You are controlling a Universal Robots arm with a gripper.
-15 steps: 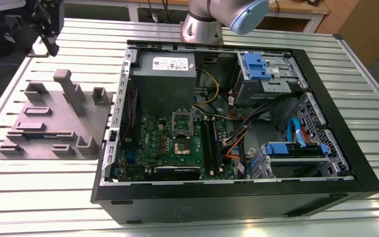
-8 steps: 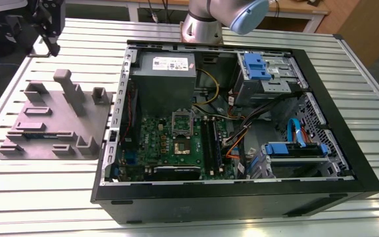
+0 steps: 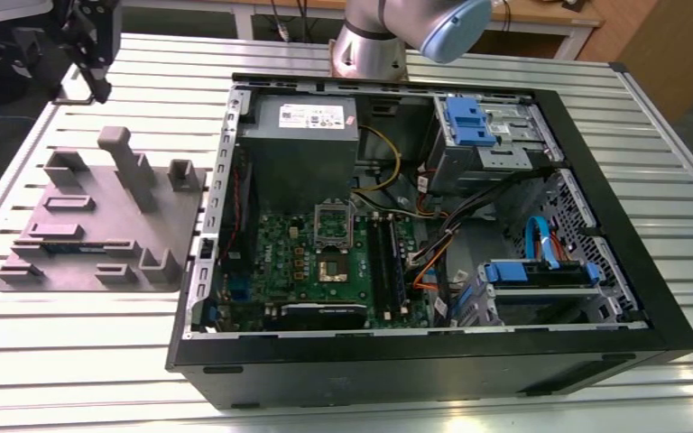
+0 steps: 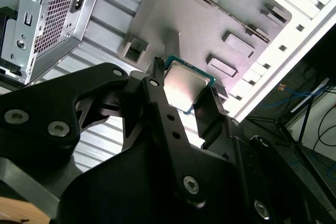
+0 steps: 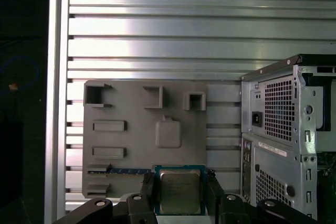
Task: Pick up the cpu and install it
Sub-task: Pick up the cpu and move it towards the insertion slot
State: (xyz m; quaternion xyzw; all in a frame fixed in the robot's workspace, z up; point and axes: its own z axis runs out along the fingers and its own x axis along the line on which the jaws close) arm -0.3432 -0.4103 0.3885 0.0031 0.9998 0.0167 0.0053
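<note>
1. Black linkage bars sit closest to the lens in both wrist views. At their tips the jaws are clenched on the cpu [image 4: 186, 85], one pressing each of two opposite edges.
2. Its silvery top faces the first wrist view, where the cpu [image 5: 179, 191] hangs in the air over the grey moulded tray [image 5: 136, 129], apart from it.
3. That places it to the exterior view's left of the open computer case [image 3: 443, 379]. It is well apart from the socket [image 3: 332, 268] on the green motherboard [image 3: 281, 257].
4. The hold is on thin rims only, so a jolt would probably let the chip slip or twist. A twisted chip would likely meet the socket askew and damage its contacts.
5. Orange and yellow cables [image 3: 425, 262] and upright memory sticks [image 3: 385, 257] crowd the socket's right side. The case wall stands just to its left, so a careless descent could snag or strike something.
6. The bench [image 3: 82, 361] is ribbed aluminium slats, shiny enough to throw glare that may mask the chip's outline.
7. Beyond the bench edge the second wrist view shows dark floor, stand legs [image 4: 294, 129] and loose blue cables [image 4: 299, 95]. Wooden furniture [image 3: 671, 45] stands at the far right of the exterior view.
</note>
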